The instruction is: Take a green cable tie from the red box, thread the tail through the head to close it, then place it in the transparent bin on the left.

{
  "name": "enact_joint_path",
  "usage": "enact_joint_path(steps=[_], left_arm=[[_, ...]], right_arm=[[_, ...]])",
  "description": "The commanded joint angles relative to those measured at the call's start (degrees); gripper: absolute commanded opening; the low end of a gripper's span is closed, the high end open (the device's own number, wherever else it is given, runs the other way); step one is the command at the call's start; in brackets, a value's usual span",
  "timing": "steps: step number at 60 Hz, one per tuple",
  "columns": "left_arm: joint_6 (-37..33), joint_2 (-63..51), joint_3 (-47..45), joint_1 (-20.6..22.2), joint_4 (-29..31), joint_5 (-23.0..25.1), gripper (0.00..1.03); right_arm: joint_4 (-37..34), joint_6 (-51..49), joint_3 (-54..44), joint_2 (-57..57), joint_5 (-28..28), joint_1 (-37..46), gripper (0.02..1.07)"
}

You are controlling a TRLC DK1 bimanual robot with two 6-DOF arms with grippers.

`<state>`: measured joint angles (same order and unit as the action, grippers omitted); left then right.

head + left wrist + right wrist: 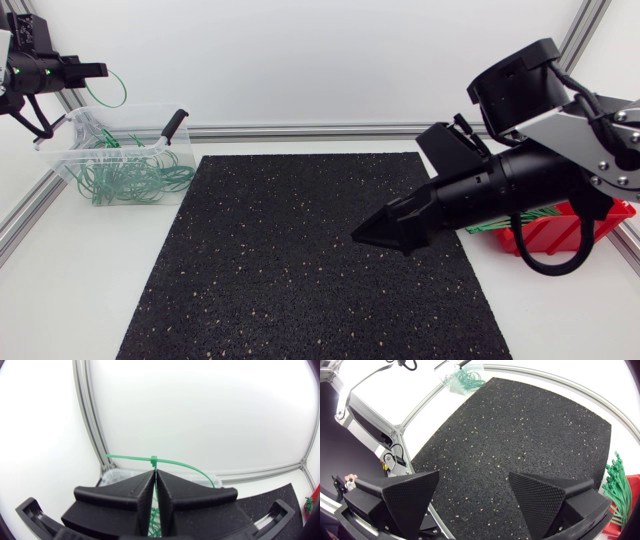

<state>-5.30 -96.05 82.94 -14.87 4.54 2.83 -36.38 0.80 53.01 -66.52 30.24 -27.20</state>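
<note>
No writing, label, number or sign can be read in any of the views.

Rough speckled black mat (290, 260), clear plastic bin (75, 170) (glossy), smooth green plastic tie (153, 461)
</note>
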Motion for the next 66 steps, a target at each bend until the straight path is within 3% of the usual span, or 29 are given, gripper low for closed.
enact_joint_path(steps=[1, 5, 9, 13, 14, 19, 49, 66], left_arm=[[0.91, -6.17, 4.43, 0.37, 5.13, -0.81, 0.31], [0.73, -8.28, 5.04, 0.72, 7.68, -1.42, 0.60], [0.73, -7.92, 3.81, 0.99, 8.03, -1.95, 0.72], [0.64, -5.64, 1.18, 1.34, 7.77, -2.48, 0.99], [0.64, -5.02, 0.38, 1.43, 7.77, -2.57, 1.01], [0.55, -1.77, -3.40, 2.31, 6.80, -3.80, 1.00], [1.08, 23.89, -34.16, 6.70, -1.81, -4.32, 1.00], [2.14, 40.33, -47.78, 8.19, -4.45, -4.32, 1.00]], right_arm=[[-0.09, -0.53, -1.95, 1.83, -0.97, -0.31, 1.04], [-0.18, -0.62, -2.83, 3.24, -2.55, -0.31, 1.04], [-0.36, -1.06, -3.62, 4.47, -3.70, 0.31, 1.04], [-0.45, -2.12, -4.41, 5.79, -5.01, 1.71, 1.04], [-0.45, -2.56, -4.67, 6.05, -5.45, 2.24, 1.04], [0.08, -4.31, -5.90, 7.46, -8.27, 4.79, 1.04], [8.78, -13.81, -16.89, 19.85, -11.87, 31.51, 1.03], [13.53, -15.12, -24.27, 30.75, -14.42, 35.46, 1.03]])
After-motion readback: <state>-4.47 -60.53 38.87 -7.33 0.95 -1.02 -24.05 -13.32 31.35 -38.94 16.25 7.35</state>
